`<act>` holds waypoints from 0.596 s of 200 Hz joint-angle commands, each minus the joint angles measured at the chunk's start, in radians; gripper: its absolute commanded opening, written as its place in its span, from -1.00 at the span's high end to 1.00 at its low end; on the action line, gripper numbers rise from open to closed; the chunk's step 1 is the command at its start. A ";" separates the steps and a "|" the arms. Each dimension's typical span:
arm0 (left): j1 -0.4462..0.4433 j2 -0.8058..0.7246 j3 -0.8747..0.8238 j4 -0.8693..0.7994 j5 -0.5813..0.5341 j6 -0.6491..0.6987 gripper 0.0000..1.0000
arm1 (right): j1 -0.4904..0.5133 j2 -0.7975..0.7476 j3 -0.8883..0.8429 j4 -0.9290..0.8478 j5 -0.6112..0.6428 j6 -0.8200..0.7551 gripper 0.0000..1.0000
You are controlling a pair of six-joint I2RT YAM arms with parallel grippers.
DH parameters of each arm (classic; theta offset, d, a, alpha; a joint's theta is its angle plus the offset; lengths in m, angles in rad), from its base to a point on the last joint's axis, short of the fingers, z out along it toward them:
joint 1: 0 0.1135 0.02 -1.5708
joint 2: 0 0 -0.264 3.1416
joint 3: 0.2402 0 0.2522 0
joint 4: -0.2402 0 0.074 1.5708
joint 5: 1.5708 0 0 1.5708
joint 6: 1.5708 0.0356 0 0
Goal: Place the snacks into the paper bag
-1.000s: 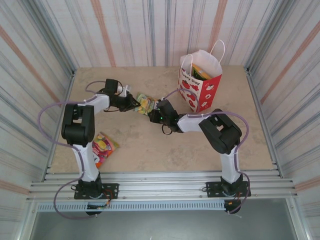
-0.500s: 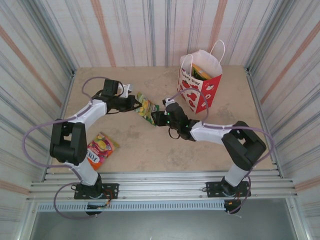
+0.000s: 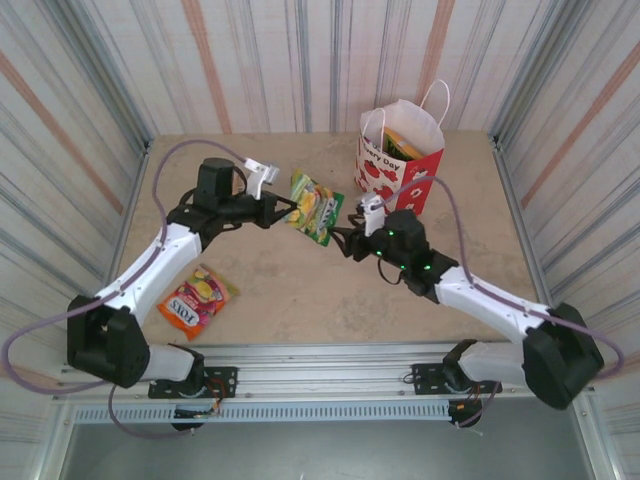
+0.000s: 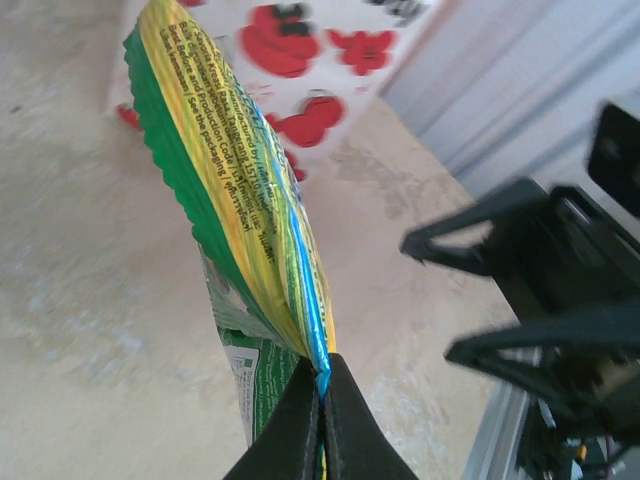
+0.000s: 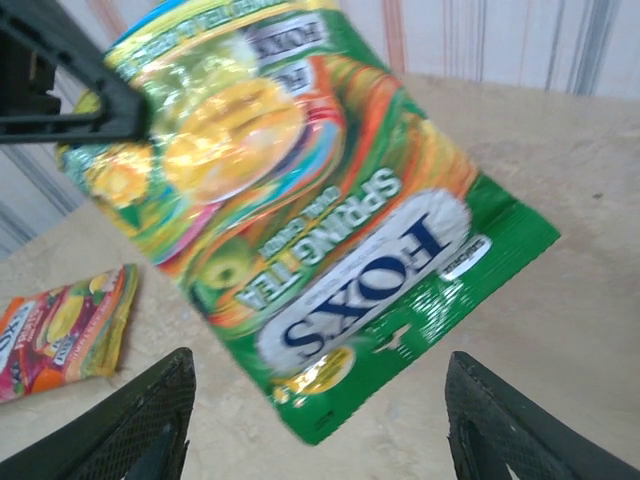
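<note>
I have the green-yellow packet held up off the worktop, between the two arms and a little to the left of the paper bag. The left tool is clamped tight on one edge of it. The right tool faces the printed side with its jaws apart and touches nothing. This looks to me like a hand-over. To do it well, I'd bring the right jaws onto the free green end, well away from the left pinch, and close firmly on the slippery foil before the left lets go. The packet's long axis runs diagonally, from the pinched end near the left tool down toward the right tool. From the right wrist its lettering reads upside down. A red-orange packet lies flat near the left arm's base.
</note>
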State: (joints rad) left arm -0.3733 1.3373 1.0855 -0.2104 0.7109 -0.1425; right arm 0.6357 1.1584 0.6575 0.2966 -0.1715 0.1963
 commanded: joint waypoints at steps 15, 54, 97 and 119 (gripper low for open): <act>-0.061 -0.083 -0.029 0.108 0.085 0.088 0.95 | -0.145 -0.164 -0.089 -0.056 -0.235 -0.091 -0.41; -0.110 -0.130 -0.047 0.203 0.118 0.081 0.95 | -0.313 -0.294 -0.143 -0.043 -0.453 -0.059 -0.59; -0.156 -0.164 -0.048 0.332 0.114 0.029 0.97 | -0.414 -0.309 -0.170 0.114 -0.607 0.075 -0.64; -0.177 -0.167 -0.030 0.353 0.114 0.025 0.97 | -0.421 -0.281 -0.149 0.175 -0.679 0.126 -0.65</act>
State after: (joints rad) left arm -0.5289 1.2129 1.0370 0.0242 0.7940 -0.1059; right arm 0.2230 0.8612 0.4980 0.3576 -0.7128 0.2302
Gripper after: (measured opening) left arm 0.053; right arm 0.823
